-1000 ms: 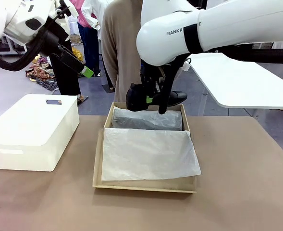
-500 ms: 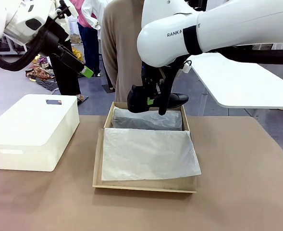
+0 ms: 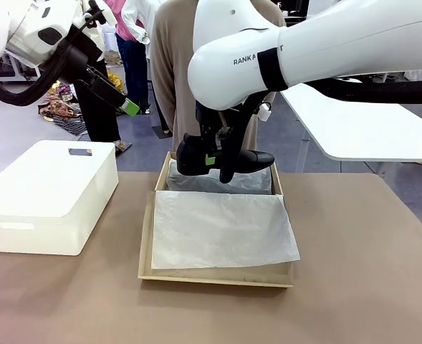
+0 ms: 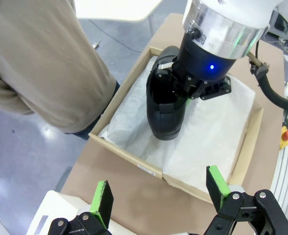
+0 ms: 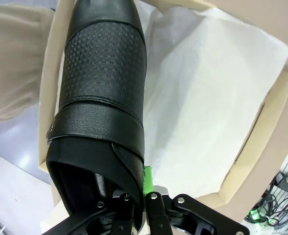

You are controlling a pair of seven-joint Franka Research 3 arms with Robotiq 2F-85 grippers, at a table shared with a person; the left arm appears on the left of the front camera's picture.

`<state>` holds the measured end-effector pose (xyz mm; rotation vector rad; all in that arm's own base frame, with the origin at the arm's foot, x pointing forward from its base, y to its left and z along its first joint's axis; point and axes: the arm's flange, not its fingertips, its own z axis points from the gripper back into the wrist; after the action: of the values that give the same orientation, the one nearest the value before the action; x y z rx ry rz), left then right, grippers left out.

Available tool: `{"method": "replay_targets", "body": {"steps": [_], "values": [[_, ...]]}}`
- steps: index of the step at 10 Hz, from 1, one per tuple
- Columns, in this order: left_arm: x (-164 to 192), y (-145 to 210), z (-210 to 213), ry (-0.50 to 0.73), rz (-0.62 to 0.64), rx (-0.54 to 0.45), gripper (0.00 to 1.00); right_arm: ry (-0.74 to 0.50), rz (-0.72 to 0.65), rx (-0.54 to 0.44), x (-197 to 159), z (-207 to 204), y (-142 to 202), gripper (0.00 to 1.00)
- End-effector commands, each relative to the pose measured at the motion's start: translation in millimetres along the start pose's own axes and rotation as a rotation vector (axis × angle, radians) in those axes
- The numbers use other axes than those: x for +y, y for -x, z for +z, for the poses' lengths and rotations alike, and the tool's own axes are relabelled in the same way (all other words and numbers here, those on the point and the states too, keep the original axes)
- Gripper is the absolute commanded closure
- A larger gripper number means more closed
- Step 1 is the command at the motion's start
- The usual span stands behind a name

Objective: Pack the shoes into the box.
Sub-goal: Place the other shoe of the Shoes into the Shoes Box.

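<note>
1. Front view: the box (image 3: 217, 276), lined with tissue paper (image 3: 221, 229), sits on the brown table (image 3: 361, 279) beside a white bin (image 3: 49, 193).
2. Left wrist view: the left gripper (image 4: 158, 183) is spread wide and empty, well apart from the shoe (image 4: 166, 110).
3. Right wrist view: the right gripper (image 5: 144, 188) pinches the shoe's heel rim, and the shoe hangs over the box.

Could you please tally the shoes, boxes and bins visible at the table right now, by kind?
black shoe: 1
cardboard box: 1
white bin: 1
Total: 3
</note>
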<state>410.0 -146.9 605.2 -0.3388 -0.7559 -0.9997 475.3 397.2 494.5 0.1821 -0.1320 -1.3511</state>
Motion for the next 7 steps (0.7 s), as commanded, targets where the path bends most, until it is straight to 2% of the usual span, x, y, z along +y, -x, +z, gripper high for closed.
{"method": "replay_targets", "body": {"steps": [1, 5, 7], "values": [[2.4, 1.4, 0.8, 0.018, -0.012, -0.021, 0.0, -0.006, -0.069, -0.013, 4.1, 5.3, 8.6, 1.0], [2.4, 1.4, 0.8, 0.018, -0.012, -0.021, 0.0, -0.027, -0.188, -0.019, -1.9, -3.3, 15.4, 1.0], [2.4, 1.4, 0.8, 0.018, -0.012, -0.021, 0.0, -0.031, -0.192, -0.049, -2.3, -9.4, 20.2, 1.0]]}}
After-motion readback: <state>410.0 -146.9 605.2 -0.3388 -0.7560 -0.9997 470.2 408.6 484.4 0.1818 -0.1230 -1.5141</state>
